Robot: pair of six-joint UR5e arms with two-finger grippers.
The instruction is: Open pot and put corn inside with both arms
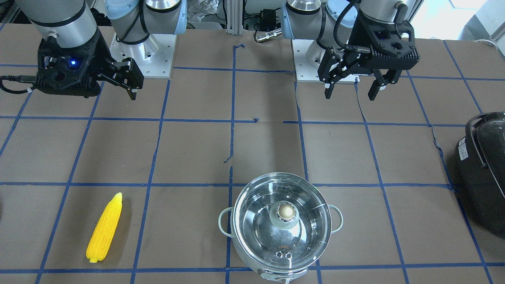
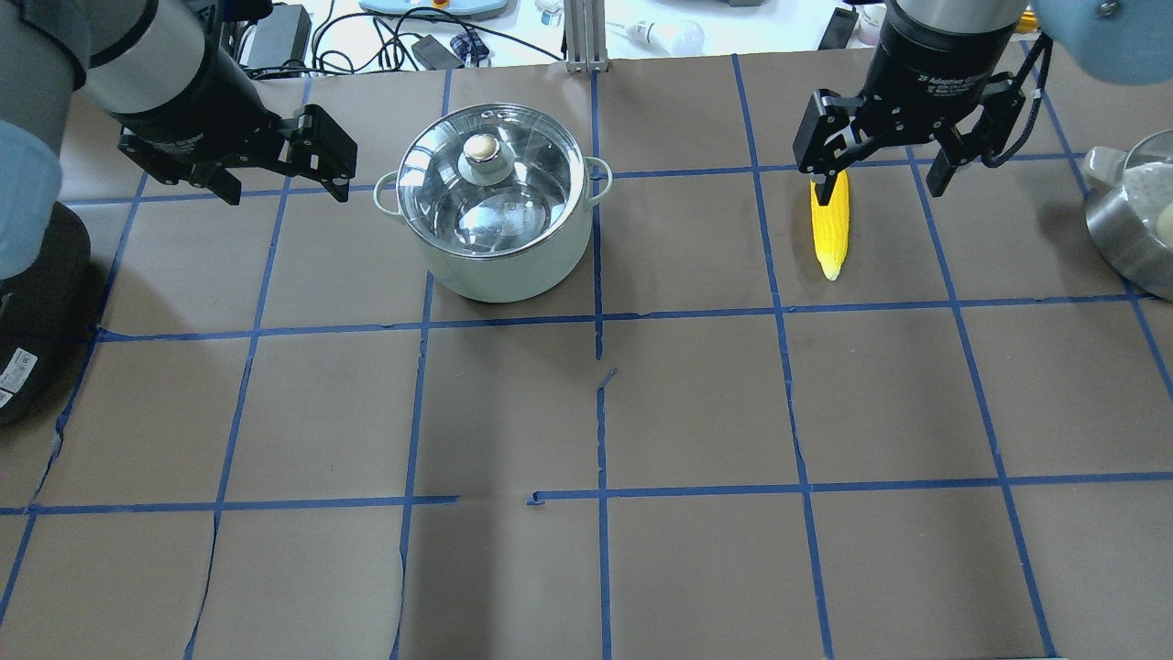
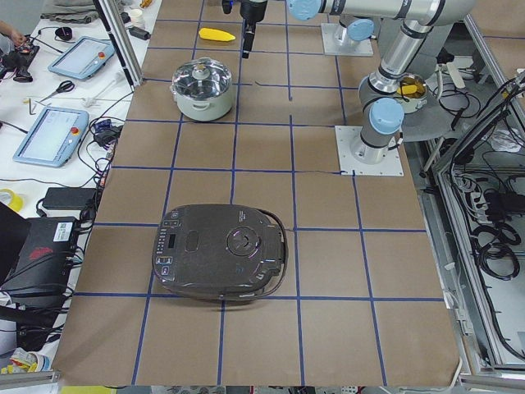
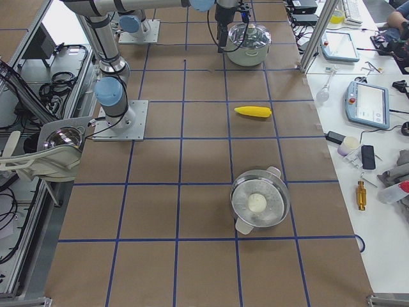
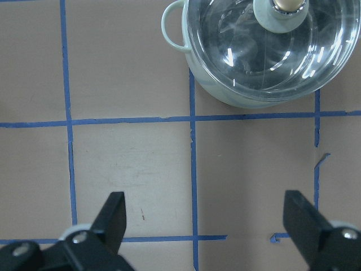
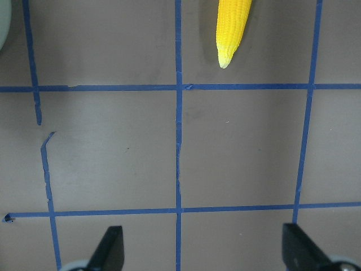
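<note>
- While both grippers hang in the air with nothing in them, the table spreads beneath as the biggest thing in sight, covered in brown paper that is ruled into squares by blue tape and torn in a few spots.
- Beyond its far edge stand white benches with teach pendants and loose cables.
- Coming in from the robot's edge, the left arm carries the left gripper. Its jaws are spread wide and empty, and it hovers high above the table, short of the pot on the robot's side, touching nothing.
- From the same edge, the right arm carries the right gripper, which is just as wide apart and empty. From overhead one finger overlaps the cob's blunt end, but the wrist view shows the cob lying ahead of the fingers and clear of them.
- Near the table's left end lies a black appliance.
- Close to the far edge and about mid-length, a little toward the left end, sits the pot. Its glass lid is on, with the knob on top.
- Toward the right end is a second steel pot with something pale and round inside.
- By the far edge, between the two pots, the corn lies flat with its tapered tip toward the robot's edge.
</note>
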